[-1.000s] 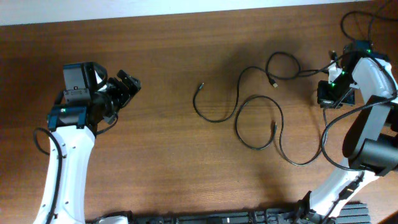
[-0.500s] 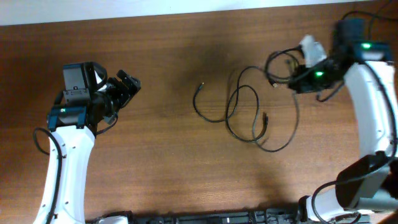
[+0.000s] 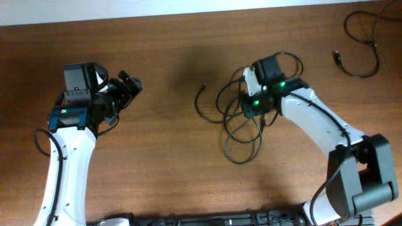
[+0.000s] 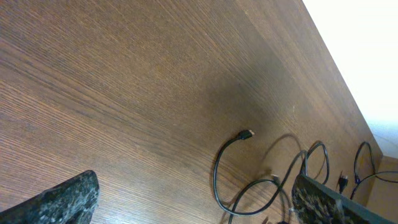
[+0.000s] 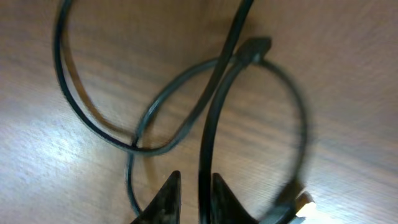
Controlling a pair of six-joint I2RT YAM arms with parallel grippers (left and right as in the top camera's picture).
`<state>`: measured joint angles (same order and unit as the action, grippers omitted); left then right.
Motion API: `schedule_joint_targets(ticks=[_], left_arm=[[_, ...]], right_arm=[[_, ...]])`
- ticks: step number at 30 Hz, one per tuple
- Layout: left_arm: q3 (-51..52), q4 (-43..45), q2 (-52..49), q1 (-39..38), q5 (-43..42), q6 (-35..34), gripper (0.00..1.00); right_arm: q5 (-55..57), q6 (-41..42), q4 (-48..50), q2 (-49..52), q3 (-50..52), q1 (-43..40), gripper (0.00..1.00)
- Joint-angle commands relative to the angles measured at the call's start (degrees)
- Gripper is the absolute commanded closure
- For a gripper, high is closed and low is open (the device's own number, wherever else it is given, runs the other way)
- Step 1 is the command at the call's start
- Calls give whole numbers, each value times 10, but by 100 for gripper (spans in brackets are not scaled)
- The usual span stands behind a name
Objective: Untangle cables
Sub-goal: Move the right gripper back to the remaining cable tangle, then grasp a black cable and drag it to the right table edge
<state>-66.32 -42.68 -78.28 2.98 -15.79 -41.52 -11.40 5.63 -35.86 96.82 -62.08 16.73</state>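
Right gripper [image 5: 196, 196]: jaws slightly open and opening around one black cord [image 5: 208, 118] just below a crossing of loops, a plug [image 5: 255, 45] lying beyond it. Over the last second this arm swung in from the right edge of the worktop [image 3: 157, 163] to centre, dragging its strand. The open curls are now bunched into tighter overlapping cables [image 3: 233, 135]; I judge this more tangled, not less. Left gripper [image 3: 127, 86]: jaws released, idle, well apart. A separate cable [image 3: 361, 75] lies far right, its top cut off. The crossings under the wrist are hidden and the wrist view is blurred.
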Motion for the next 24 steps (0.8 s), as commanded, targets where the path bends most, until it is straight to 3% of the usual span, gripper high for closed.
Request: schedule_joint_targets(ticks=[1,2,5,14,18,20,21,24], left_arm=[[-3,1,0,1,6,9,1],[-3,1,0,1,6,9,1],[-3,1,0,1,6,9,1],[-3,1,0,1,6,9,1],[-3,1,0,1,6,9,1],[-3,1,0,1,6,9,1],[-3,1,0,1,6,9,1],[-3,1,0,1,6,9,1]], right_arm=[[40,80,43,1,39,24,35],[66,113,47,1,45,24,27],[132,168,48,1,49,24,17],[221,207,20,1,49,24,1],[215,207,-30,1,54,24,1],[193,202,-17,1,77,24,14],[191,202,-7,1,90,24,26],[162,202,49,1,128,24,91]])
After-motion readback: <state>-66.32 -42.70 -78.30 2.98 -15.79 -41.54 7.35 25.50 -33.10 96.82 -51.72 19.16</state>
